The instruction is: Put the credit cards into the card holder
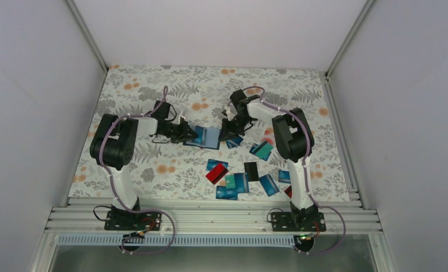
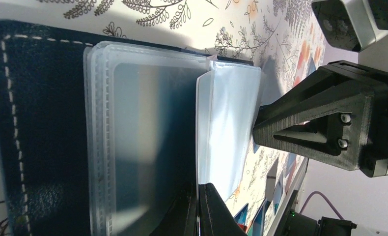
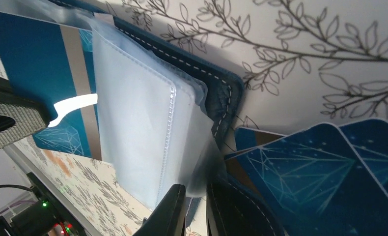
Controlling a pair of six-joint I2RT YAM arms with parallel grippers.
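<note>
The card holder (image 1: 206, 137) lies open on the floral cloth between my two grippers: a navy stitched cover (image 2: 44, 123) with clear plastic sleeves (image 2: 148, 137). My left gripper (image 1: 187, 135) is shut on the edge of a blue card. From the other side my right gripper (image 1: 231, 131) has its jaws nearly together on the corner of a raised sleeve (image 3: 148, 128). The blue card with a grey stripe (image 3: 30, 64) shows among the sleeves. Loose credit cards lie nearer the arms: red (image 1: 216, 175), black (image 1: 251, 170), teal (image 1: 262, 149). Two blue ones (image 3: 329, 167) lie beside the holder.
More blue and teal cards (image 1: 233, 186) cluster near the table's front edge. An aluminium rail (image 1: 210, 218) carries both arm bases. White walls close in the left, right and back. The right arm's elbow (image 1: 290, 136) stands over the cards on the right.
</note>
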